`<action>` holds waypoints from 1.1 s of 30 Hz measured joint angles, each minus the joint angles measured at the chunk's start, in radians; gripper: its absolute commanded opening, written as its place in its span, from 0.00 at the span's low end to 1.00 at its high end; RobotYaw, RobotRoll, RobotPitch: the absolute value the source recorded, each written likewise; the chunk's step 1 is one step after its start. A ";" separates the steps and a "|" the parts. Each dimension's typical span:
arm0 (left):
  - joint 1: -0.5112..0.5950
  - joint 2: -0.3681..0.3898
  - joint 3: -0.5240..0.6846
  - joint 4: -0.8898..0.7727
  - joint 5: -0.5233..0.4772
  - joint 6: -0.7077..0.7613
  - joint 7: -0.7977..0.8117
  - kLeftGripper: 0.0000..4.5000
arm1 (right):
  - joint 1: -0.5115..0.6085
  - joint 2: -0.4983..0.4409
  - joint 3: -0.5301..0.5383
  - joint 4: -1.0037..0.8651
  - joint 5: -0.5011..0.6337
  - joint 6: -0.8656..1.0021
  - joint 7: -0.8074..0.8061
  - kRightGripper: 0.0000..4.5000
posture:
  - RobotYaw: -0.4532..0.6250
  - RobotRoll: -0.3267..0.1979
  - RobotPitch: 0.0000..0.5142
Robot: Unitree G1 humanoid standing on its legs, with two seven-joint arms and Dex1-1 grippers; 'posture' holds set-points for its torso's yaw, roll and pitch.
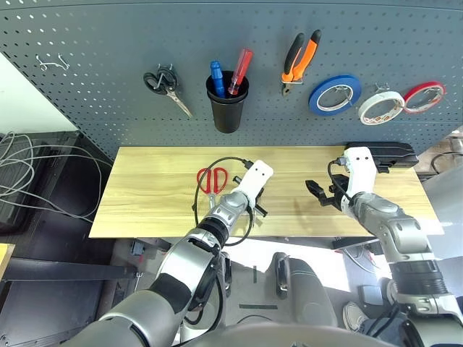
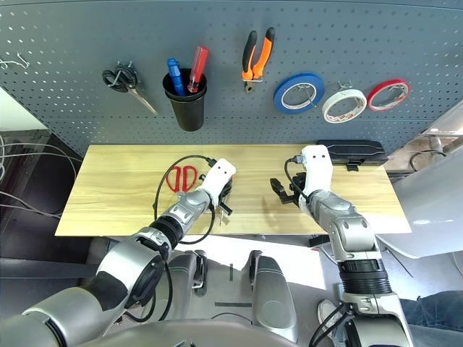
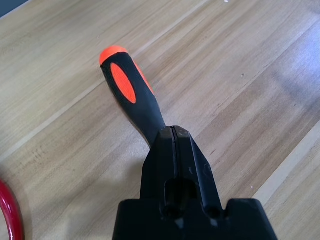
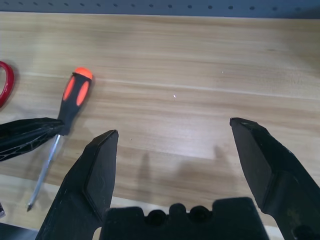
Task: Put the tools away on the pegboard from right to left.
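The pegboard (image 1: pixel 87 65) rises behind the table (image 1: pixel 145 206) and is cut off at the top and sides. On it hang the orange-and-black pliers (image 1: pixel 300 61) and, right of them, the white tape roll (image 1: pixel 381 106). The table has open wood on its left third and between the two arms. Red-handled scissors (image 1: pixel 212 179) lie flat on it just left of the left gripper (image 3: pixel 172 131), partly hidden by a black cable (image 1: pixel 217 165). The screwdriver (image 4: pixel 60 130) lies flat under the left gripper, handle toward the pegboard, tip toward the table's near edge; the clenched fingers (image 3: pixel 187 150) are over its handle base, hiding part of the shaft. The right gripper (image 4: pixel 172 132) hovers with fingers spread wide, holding nothing.
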 measured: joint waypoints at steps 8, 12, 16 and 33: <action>-0.009 -0.004 0.015 0.004 -0.001 0.010 -0.010 0.56 | 0.000 -0.005 0.000 0.003 -0.004 -0.002 0.009 1.00 | 0.41 0.62 0.32; -0.009 -0.006 0.020 0.004 -0.001 0.013 -0.021 0.90 | 0.000 -0.011 0.000 0.003 -0.005 -0.002 0.009 1.00 | 0.40 0.62 0.31; -0.011 -0.006 0.020 0.005 0.000 0.034 -0.020 0.99 | 0.000 -0.011 0.000 0.003 -0.005 -0.002 0.009 1.00 | 0.38 0.62 0.29; -0.011 -0.019 -0.040 0.049 0.081 0.056 0.064 0.43 | 0.000 -0.043 -0.001 -0.060 -0.005 0.023 0.010 1.00 | 0.30 0.62 0.23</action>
